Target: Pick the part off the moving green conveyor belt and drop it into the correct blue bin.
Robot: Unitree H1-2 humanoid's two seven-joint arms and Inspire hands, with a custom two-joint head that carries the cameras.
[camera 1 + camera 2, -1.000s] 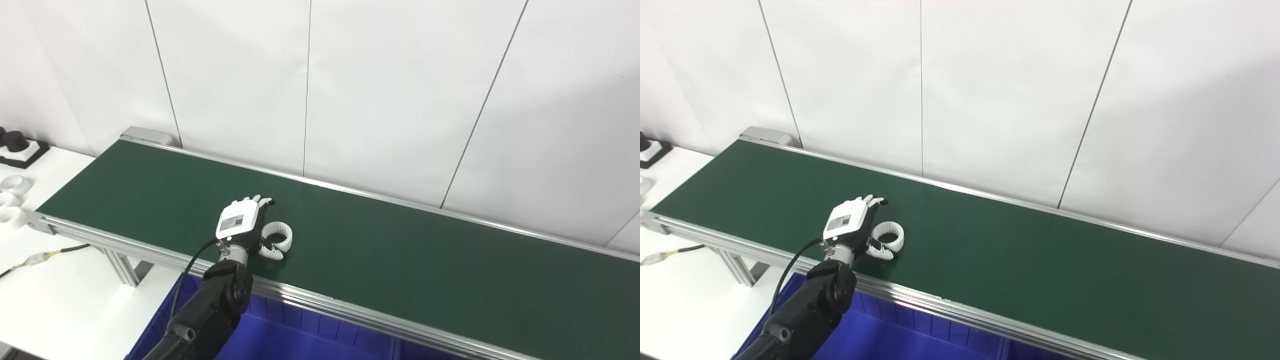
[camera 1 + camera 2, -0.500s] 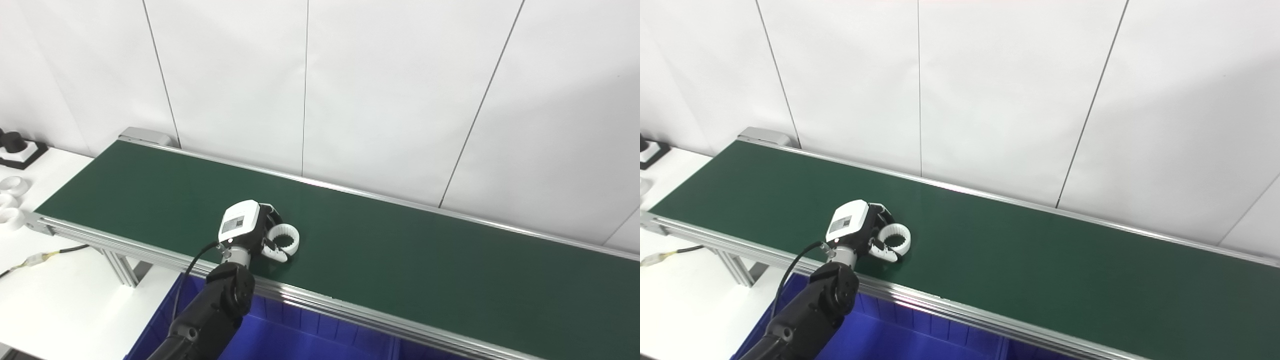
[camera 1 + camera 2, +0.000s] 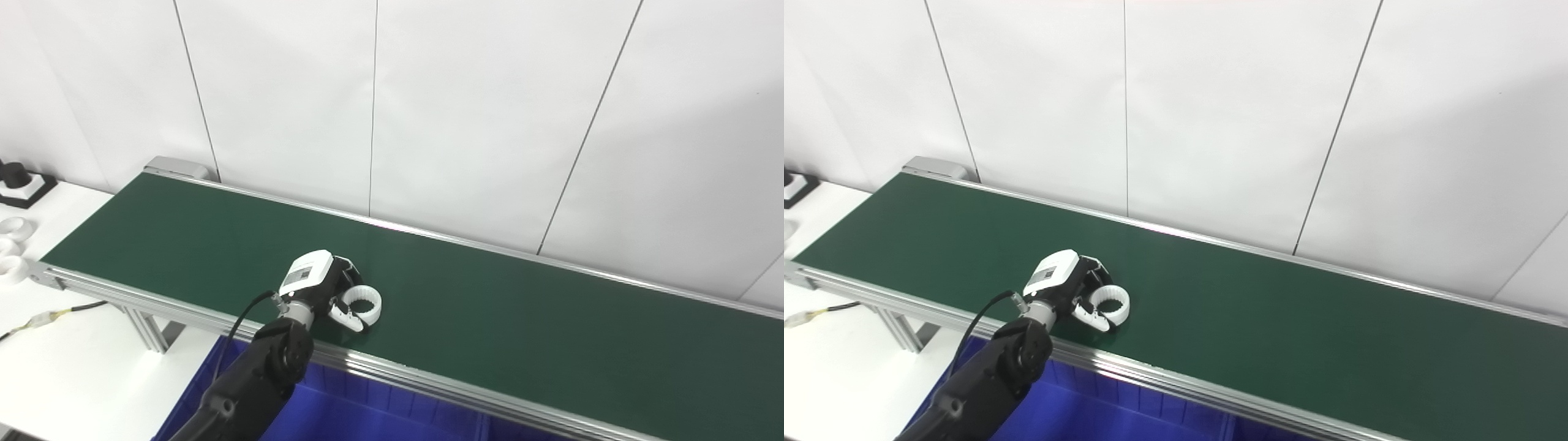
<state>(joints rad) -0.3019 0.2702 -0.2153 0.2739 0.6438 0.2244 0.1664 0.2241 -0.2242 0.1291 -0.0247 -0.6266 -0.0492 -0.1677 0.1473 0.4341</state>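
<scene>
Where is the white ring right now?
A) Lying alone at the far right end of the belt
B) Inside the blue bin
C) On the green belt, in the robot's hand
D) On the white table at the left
C: the ring sits on the green belt with the left hand closed around it; the blue bin lies below the belt's near rail.

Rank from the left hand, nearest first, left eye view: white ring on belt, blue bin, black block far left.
1. White ring: at the left hand, its fingers curled on it, on the belt.
2. Blue bin: below the belt's near rail, under the arm.
3. Black block: on the far left edge of the table.
</scene>
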